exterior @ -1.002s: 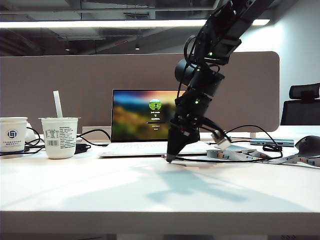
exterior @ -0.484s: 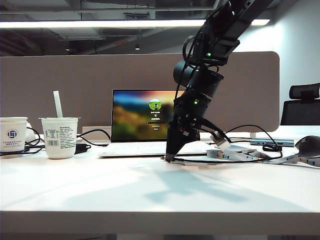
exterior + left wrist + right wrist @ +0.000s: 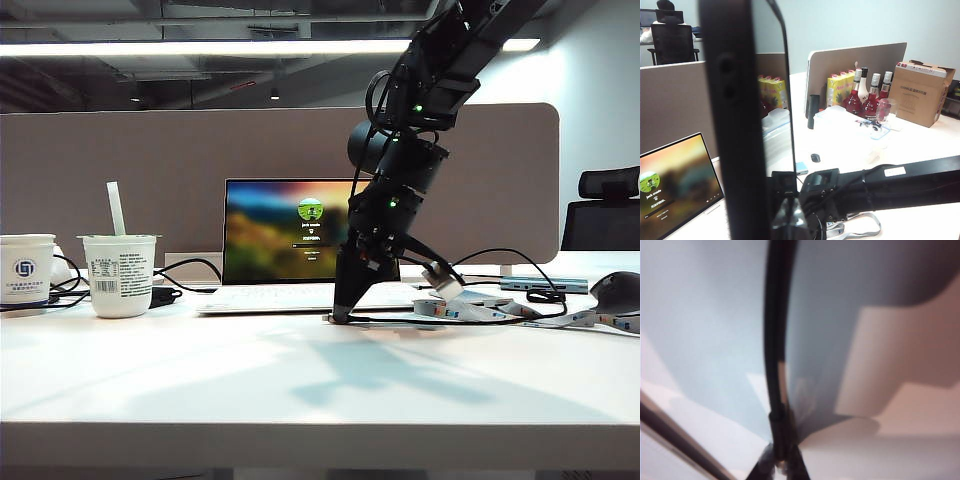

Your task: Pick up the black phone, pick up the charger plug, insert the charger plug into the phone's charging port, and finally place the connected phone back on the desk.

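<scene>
Desk: wide flat white tabletop (image 3: 200, 390) backed by a grey-beige fabric partition; bare front area, probably left free for setting the phone down at the end.
Laptop: open silver notebook with a lit screen (image 3: 290, 235), standing behind the work area and out of the way.
Right arm: black jointed arm (image 3: 395, 200) reaching steeply down in front of the laptop, so that the fingertips meet the low-lying cable at desk level.
Black phone: glossy black rectangular slab (image 3: 740, 125), held upright and off the desk, one short edge presumably kept free for the plug; charging port not visible.
Left gripper (image 3: 787, 220): pressed together on the phone's lower end, parked clear of the right arm.
Right gripper (image 3: 342, 316): down at the desk surface, fingertips drawn in around the cable's stiff end; seemingly pinching it, though the wrist view is blurred.
Cable: long thin black cord (image 3: 775, 315), running away from the right fingertips.
Charger plug: small connector end with black collar (image 3: 778, 432), sitting between the right fingertips, not yet lifted.
</scene>
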